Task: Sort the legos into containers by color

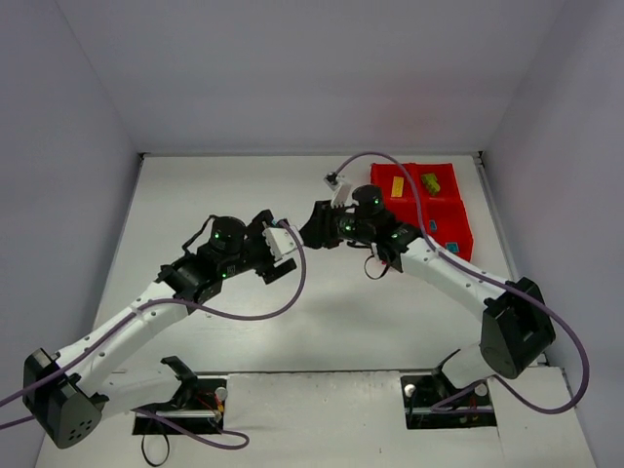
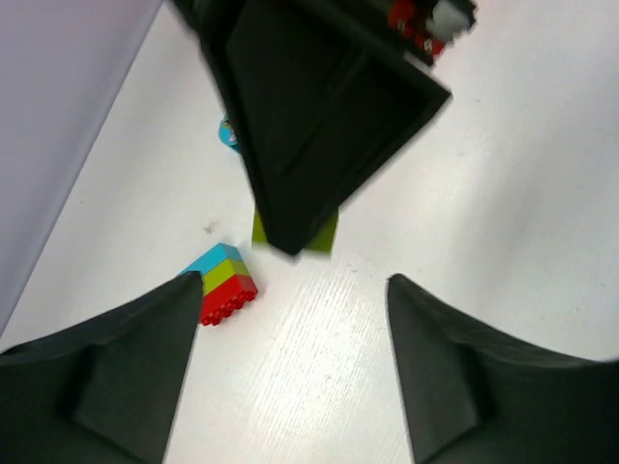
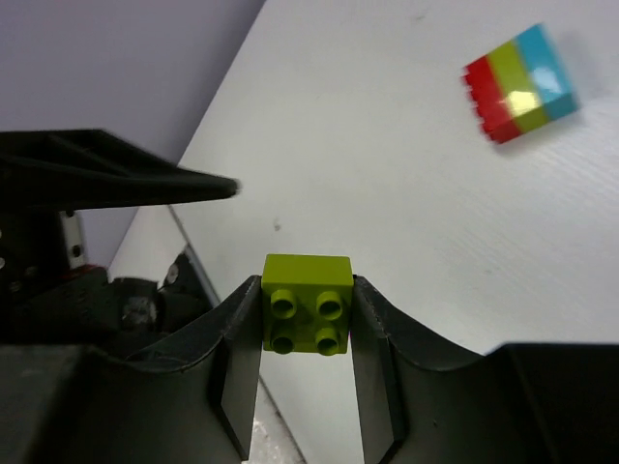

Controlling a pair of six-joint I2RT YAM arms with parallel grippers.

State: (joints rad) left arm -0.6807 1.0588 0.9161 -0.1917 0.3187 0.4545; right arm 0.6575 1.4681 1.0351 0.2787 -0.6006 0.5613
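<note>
My right gripper is shut on a lime green 2x2 brick and holds it above the white table. A stack of red, green and teal bricks lies on the table beyond it. In the left wrist view the same stack lies by my left finger, the green brick's edge shows under the right gripper's black body, and a teal brick peeks out behind. My left gripper is open and empty, facing the right gripper at mid-table. The red tray holds a yellow brick, a green brick and teal bricks.
The two grippers nearly meet at the table's middle, the left gripper just left of the right one. A purple cable arcs over the tray. The right arm's grey-white camera mount is left of the tray. Walls close the table on three sides.
</note>
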